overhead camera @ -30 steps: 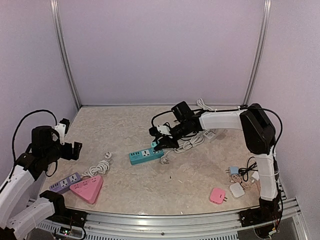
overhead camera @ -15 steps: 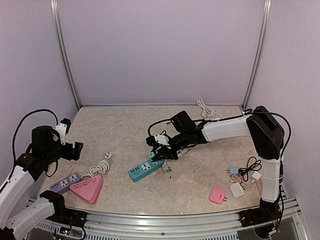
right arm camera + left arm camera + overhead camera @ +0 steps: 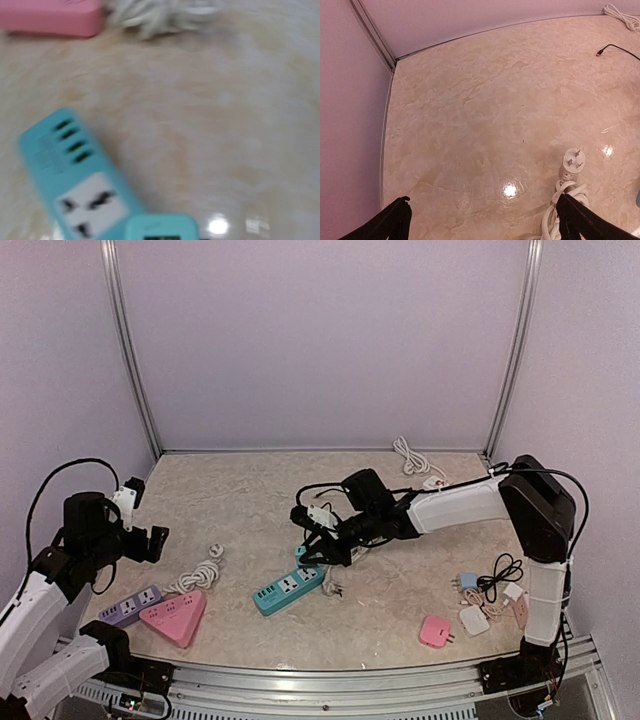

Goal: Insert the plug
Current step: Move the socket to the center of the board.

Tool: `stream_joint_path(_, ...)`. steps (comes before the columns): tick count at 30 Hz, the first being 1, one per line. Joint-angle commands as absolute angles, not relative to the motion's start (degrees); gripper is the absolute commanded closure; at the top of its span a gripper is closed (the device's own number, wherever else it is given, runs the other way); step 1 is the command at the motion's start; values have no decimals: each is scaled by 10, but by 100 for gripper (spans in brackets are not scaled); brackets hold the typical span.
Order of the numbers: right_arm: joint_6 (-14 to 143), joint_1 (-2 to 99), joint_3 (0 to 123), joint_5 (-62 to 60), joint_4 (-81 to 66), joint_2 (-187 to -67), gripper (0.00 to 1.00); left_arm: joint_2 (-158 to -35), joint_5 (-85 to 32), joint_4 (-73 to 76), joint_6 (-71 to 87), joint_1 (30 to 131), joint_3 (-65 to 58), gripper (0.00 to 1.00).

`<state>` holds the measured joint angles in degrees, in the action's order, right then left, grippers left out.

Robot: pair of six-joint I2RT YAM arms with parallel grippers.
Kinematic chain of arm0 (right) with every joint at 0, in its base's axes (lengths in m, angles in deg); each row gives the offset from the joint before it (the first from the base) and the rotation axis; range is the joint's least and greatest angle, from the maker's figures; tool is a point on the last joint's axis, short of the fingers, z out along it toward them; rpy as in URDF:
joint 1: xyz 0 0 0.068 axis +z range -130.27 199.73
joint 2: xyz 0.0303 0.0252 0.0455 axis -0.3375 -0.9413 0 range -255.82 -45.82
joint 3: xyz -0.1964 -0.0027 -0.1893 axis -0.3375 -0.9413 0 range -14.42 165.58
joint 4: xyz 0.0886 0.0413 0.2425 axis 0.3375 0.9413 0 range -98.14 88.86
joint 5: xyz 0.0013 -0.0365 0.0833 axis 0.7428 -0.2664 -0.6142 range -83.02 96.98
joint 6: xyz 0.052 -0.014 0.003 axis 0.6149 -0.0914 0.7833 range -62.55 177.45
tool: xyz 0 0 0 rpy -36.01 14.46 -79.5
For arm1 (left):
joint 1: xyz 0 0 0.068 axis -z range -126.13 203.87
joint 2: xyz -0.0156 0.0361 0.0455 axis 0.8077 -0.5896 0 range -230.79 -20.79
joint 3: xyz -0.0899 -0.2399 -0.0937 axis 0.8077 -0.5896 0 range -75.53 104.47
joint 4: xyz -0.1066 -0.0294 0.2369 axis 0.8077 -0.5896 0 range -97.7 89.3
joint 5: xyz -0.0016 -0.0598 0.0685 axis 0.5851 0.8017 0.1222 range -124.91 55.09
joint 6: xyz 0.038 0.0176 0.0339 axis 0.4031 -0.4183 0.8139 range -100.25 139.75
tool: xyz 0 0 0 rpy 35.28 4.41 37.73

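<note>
1. Plainly, the right gripper (image 3: pixel 312 545) is clenched on a small teal plug (image 3: pixel 160 227), which fills the bottom middle of the blurred right wrist view.
2. Just past the plug lies the teal power strip (image 3: pixel 288 588), flat on the table (image 3: pixel 240 500). Its white socket face with dark slots (image 3: pixel 90 205) is nearest the plug, and a row of four small ports (image 3: pixel 72 141) lies further along.
3. The plug overlaps the strip's end in the wrist view. Whether it touches the strip I cannot tell, and it is not seated in the socket.
4. From above, the right arm reaches from the right side toward the table's middle, its tip at the strip's far end.
5. The left gripper (image 3: pixel 482 198) is released, with its jaws spread wide and nothing between them. It hangs above bare table at the left edge, well apart from the strip.
6. A white plug (image 3: pixel 574 161) lies near the left gripper's right finger, prongs up, on its coiled cord (image 3: pixel 562 210).
7. A pink triangular strip (image 3: pixel 175 618) and a purple strip (image 3: pixel 130 606) sit side by side at the near left.
8. A pink charger (image 3: pixel 435 630) and a white charger (image 3: pixel 472 620) lie at the near right.
</note>
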<state>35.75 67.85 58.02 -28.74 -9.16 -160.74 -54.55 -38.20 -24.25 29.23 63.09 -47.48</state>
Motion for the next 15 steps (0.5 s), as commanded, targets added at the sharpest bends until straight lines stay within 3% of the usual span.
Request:
stream_joint_path(1,467,653,555,-221,-170,-1577,100,-541,-329,-265,321,635,-466,1)
stream_joint_path(8,616,633,500,-136,-241,-1570,100,-538,-322,-269,328,638,-467,1)
stream_joint_path(15,602,636,486,-19,-96,-1563,100,-531,-321,-266,328,647,-471,1)
